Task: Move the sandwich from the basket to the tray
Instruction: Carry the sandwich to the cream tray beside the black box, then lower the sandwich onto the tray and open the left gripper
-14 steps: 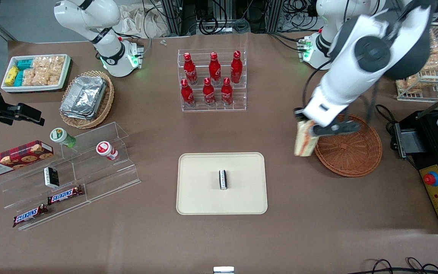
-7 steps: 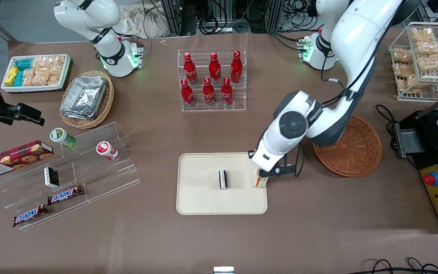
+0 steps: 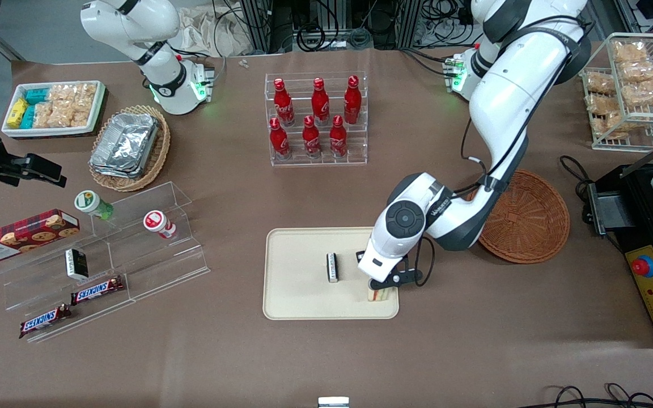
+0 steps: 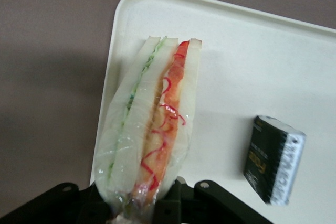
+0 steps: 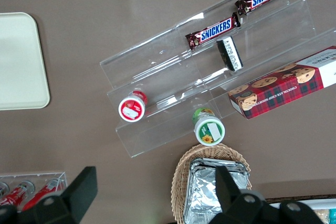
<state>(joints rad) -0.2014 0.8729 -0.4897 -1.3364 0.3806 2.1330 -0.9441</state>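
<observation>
One sandwich [image 4: 149, 124] is pinched by the gripper [image 3: 382, 281] over the tray [image 3: 298, 300], beside a small dark packet [image 3: 332, 267].

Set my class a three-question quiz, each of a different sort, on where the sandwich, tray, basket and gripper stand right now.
1. True or false: the sandwich lies in the basket.
2. What does the gripper hold? A) the sandwich B) a red bottle C) a foil tray
3. Fill in: on the tray, beside the sandwich, lies a small ___ packet.

Key: 1 false, it is over the tray's corner; 2 A; 3 black.
</observation>
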